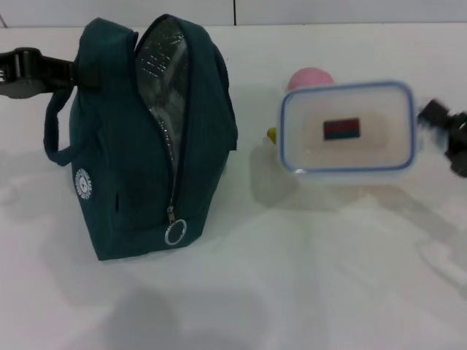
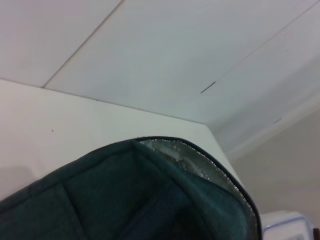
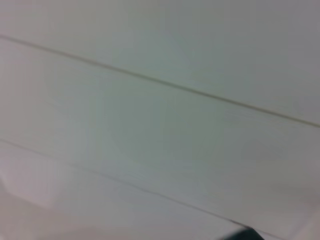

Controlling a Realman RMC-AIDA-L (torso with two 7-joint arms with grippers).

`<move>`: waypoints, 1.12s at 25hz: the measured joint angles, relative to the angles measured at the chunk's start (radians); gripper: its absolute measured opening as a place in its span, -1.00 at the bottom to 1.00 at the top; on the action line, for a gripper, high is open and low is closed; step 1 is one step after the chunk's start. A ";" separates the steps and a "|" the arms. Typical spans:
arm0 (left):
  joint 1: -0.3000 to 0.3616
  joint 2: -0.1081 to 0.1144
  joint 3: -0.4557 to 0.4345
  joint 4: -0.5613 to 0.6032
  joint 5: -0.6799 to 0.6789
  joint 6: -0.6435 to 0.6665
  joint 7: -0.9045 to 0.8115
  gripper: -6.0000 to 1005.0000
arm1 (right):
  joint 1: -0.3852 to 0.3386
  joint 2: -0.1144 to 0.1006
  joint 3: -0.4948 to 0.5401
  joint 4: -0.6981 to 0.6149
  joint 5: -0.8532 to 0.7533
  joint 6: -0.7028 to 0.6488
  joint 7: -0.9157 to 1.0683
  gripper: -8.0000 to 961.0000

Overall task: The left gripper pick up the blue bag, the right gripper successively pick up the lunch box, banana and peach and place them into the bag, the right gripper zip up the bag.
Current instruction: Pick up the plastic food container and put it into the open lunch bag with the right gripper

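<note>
The lunch box (image 1: 348, 130) hangs in the air above the desk (image 1: 306, 292), lid up, its dark red and teal label facing the head camera, with its shadow on the desk below. The right gripper (image 1: 441, 125) meets the box's right end; its fingers are clamped on the box. Behind the box, the peach (image 1: 309, 78) shows at its far left corner, and a bit of the banana (image 1: 271, 135) peeks out at the box's left side. Well to the left, the blue bag (image 1: 146, 146) stands upright, zip open, foil lining showing, ring pull hanging low. The left gripper (image 1: 62, 71) is at the bag's upper left, by the handle; its fingers are closed on the bag.
</note>
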 joint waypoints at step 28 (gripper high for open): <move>-0.090 -0.027 0.001 -0.139 -0.048 0.002 -0.011 -0.90 | 0.083 0.014 0.174 -0.009 0.094 -0.092 0.110 -0.79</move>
